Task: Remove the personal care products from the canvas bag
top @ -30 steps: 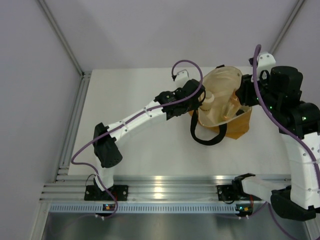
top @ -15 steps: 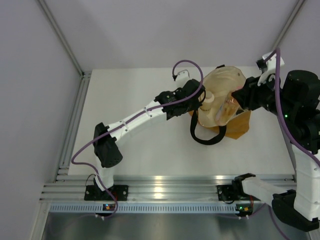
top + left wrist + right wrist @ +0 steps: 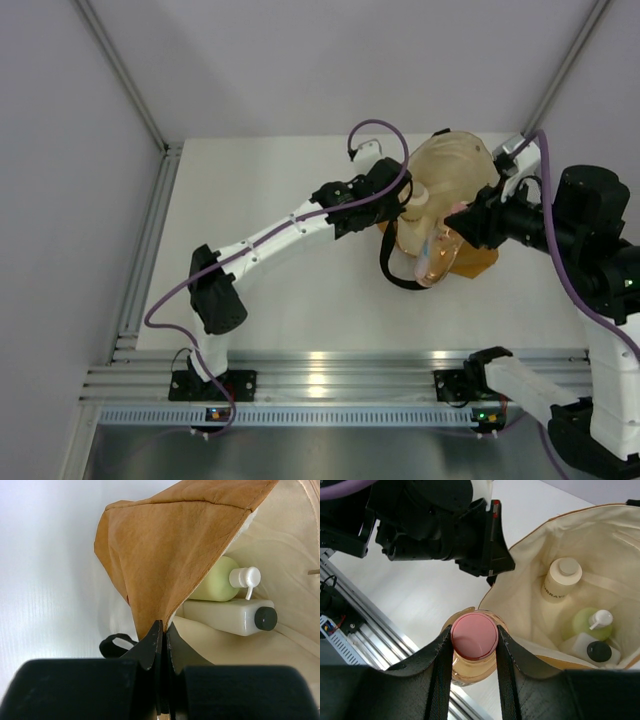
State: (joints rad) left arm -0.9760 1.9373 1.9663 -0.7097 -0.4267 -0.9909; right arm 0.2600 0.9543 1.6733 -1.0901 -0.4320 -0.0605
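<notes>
Orange bottle (image 3: 474, 645) between right fingers (image 3: 441, 676); canvas bag (image 3: 520, 582) beside

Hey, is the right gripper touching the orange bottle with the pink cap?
Touching. The right wrist view shows the right gripper closed on the orange bottle, its jaws pressed against both sides.

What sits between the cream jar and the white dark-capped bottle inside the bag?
The pale green bottle; the right wrist view shows it between the jar and the white bottle.
</notes>
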